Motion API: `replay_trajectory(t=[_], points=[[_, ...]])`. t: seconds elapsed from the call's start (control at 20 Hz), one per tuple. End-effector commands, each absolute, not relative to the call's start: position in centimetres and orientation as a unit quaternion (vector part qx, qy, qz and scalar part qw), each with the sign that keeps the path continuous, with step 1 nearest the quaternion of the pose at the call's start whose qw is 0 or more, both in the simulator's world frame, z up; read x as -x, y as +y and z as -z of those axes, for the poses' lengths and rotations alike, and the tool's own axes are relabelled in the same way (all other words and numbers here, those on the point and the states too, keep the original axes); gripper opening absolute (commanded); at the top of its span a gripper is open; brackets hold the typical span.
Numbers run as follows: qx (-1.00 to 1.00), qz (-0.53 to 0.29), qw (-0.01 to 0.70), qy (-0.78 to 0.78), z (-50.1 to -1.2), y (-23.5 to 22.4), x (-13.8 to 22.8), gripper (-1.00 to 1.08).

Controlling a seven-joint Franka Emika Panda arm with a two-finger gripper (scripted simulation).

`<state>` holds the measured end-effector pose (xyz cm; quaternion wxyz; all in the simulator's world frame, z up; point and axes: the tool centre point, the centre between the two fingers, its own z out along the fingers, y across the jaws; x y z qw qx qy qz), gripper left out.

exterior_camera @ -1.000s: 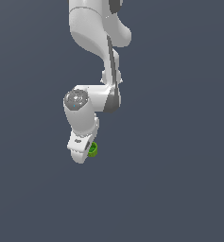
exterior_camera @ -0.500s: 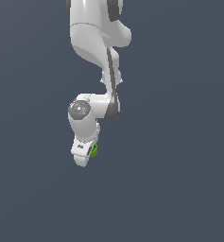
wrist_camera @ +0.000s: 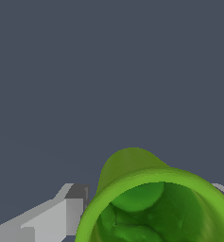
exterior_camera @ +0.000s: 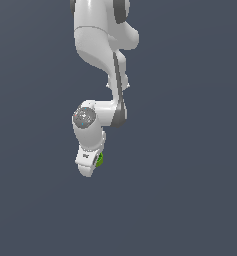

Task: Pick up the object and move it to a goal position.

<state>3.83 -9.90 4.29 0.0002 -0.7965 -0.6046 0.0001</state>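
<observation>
Pincer [exterior_camera: 92, 167] closed on the green cup [wrist_camera: 156, 203], fingers [wrist_camera: 61, 212] pressed to its sides. Cup tucked at the pincer's tip, peeking out on the exterior view's right, hollow inside facing the wrist camera. Only plain dark grey all around, nothing in the way. Arm [exterior_camera: 102, 65] sits a little lower than one second ago, cup riding along.

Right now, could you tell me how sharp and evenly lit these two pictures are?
Exterior view: flat, shadowless grey background, soft highlights on the white arm, the green cup only a sliver behind the pincer. Wrist view: the cup fills the frame's lower part, cropped, with jagged, pixelated edges on the grey finger.
</observation>
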Motion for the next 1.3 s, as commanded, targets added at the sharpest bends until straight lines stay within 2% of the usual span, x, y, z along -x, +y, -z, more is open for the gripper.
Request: replay_trajectory(t=[0.0,0.4,0.9,1.25], points=[[0.797,0.0,0.0,-0.604,-4.3,-10.0,-3.8,-1.0],[0.797,0.0,0.0,-0.604,-4.4,-8.9,-3.9,-1.0],[0.797,0.0,0.0,-0.604,-5.3,-1.4,-5.0,-1.0],[0.797,0.0,0.0,-0.604,-5.6,0.4,-5.4,-1.0]])
